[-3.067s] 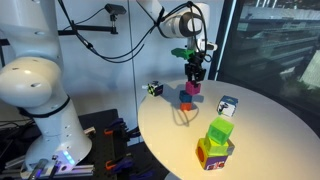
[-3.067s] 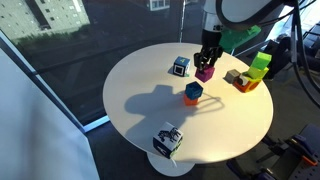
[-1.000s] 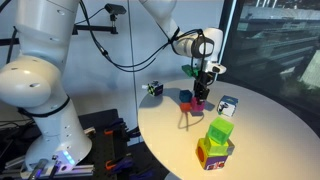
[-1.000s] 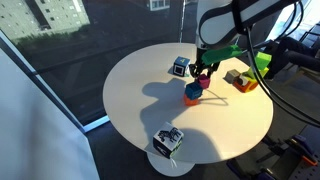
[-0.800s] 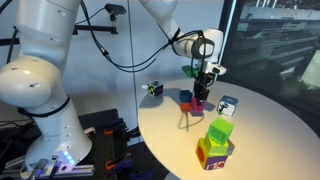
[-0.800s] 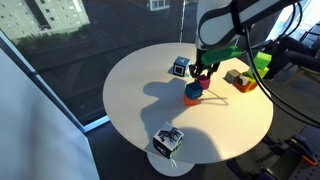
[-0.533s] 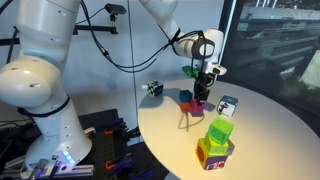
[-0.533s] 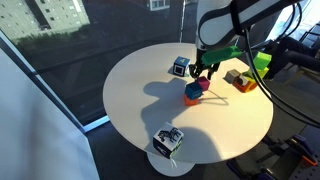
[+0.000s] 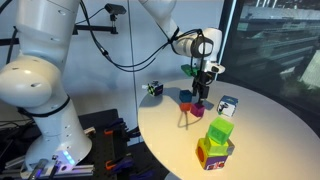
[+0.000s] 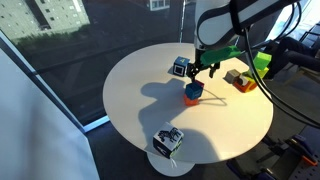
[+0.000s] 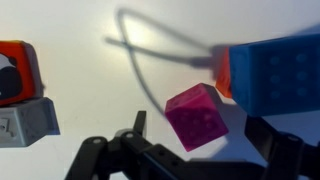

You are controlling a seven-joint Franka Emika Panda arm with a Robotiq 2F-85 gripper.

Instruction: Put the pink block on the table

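Pink block [image 11: 197,115] nr blue cube [image 11: 272,72]

The table [image 10: 130,110] carries the pink block [image 11: 197,117] and a patterned cube [image 10: 167,141].

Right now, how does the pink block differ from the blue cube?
The pink block is magenta; the blue cube is blue. The pink block seems to rest on the table, while the blue cube sits atop an orange block. In the wrist view the pink block is turned askew to the blue cube. Both are small cubes.
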